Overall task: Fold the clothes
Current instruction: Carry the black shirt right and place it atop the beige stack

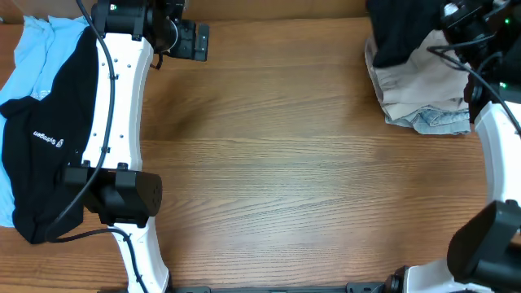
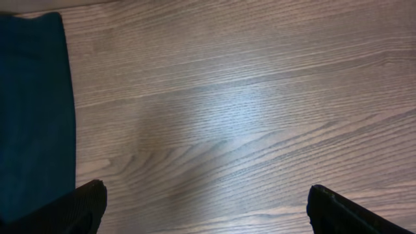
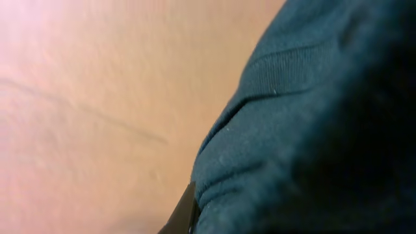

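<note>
Laying-down step judged in hand: right gripper (image 1: 460,20) sits buried in the dark garment (image 1: 399,32) atop the pile (image 1: 423,94) at the far right corner, grasp indeterminate; left gripper (image 2: 205,205) hangs spread wide over bare table (image 1: 285,163); next move calls for laying that garment on the pile and letting go.

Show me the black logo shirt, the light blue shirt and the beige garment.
black logo shirt (image 1: 37,179), overhead view, below the logo
light blue shirt (image 1: 34,50), overhead view, upper part
beige garment (image 1: 415,85), overhead view, middle
</note>
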